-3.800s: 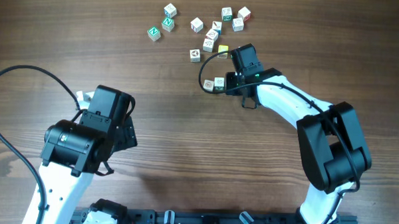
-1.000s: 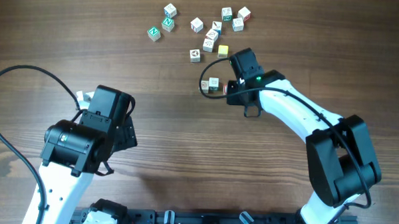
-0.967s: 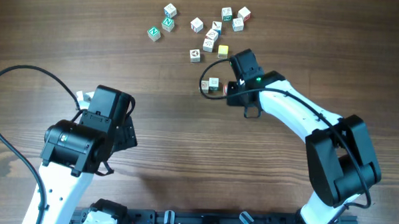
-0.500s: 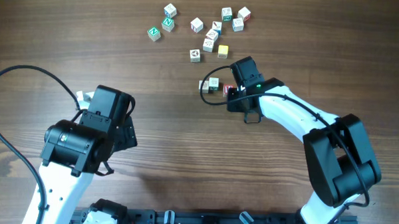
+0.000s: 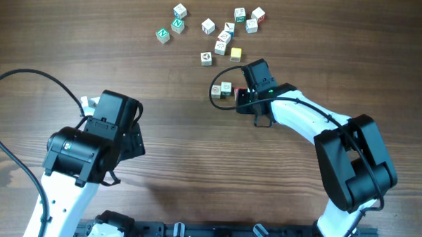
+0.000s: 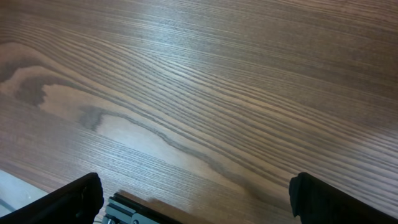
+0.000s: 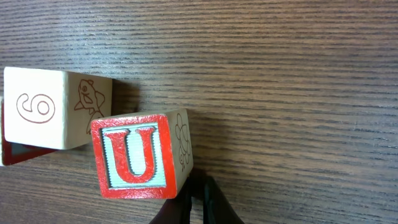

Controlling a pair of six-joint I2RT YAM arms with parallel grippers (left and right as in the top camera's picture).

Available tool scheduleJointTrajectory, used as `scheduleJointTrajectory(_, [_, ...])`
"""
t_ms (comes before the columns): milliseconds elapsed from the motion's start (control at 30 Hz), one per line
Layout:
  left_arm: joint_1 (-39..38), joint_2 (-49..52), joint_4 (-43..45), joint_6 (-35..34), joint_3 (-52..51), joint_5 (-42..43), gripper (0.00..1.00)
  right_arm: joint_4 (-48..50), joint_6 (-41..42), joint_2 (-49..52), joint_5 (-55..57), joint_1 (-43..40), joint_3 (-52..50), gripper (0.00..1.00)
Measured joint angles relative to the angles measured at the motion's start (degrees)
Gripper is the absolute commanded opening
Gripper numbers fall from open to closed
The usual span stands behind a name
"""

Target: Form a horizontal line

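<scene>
From where I stand, the line of 3 cubes (image 5: 226, 90) sits a little above the middle of the table (image 5: 195, 167), just below the loose cubes (image 5: 221, 34) scattered at the far edge and near the yellow cube (image 5: 235, 54).

The right gripper (image 7: 199, 200) has its fingers pinched together with nothing between them. The tips sit at the lower corner of the U cube (image 7: 138, 155), so close that I cannot say whether they touch it.

Up close, the U cube is staggered against its neighbour, the numeral cube (image 7: 56, 109) (a 6 or a 9, depending on how you read it). Their corners meet but their faces do not line up, so I would judge the line not yet straight.

These are small, hard wooden blocks. I expect they are light and rigid, slide readily on the smooth wood, and twist if pushed off-centre. A nudge wants to land in the middle of a flat face, and a pick-up wants the fingers across 2 opposite faces, clear of the neighbour.

The left gripper (image 6: 196, 202) hangs spread wide over bare table, well apart from all this and holding nothing.
</scene>
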Motion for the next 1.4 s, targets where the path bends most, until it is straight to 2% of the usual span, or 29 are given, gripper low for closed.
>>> scheduleJointTrajectory(400, [0.0,0.0,0.0,0.0,0.0,0.0,1.0,5.62,-2.03,0.74,0.0,0.0,-0.04,0.09])
scheduleJointTrajectory(467, [0.0,0.0,0.0,0.0,0.0,0.0,1.0,6.95,-2.86,0.74,0.02,0.0,-0.04,0.05])
scheduleJointTrajectory(667, [0.0,0.0,0.0,0.0,0.0,0.0,1.0,6.54,-4.59,0.74,0.09,0.0,-0.04,0.04])
scheduleJointTrajectory(933, [0.0,0.0,0.0,0.0,0.0,0.0,1.0,3.1,-1.7,0.83,9.22,0.04,-0.07,0.05])
scheduleJointTrajectory(1167, [0.0,0.0,0.0,0.0,0.0,0.0,1.0,10.75,-0.87,0.96,12.81,-1.25,-0.09,0.04])
scheduleJointTrajectory(1400, [0.0,0.0,0.0,0.0,0.0,0.0,1.0,16.87,-0.63,0.98,11.1,-4.5,-0.11,0.04])
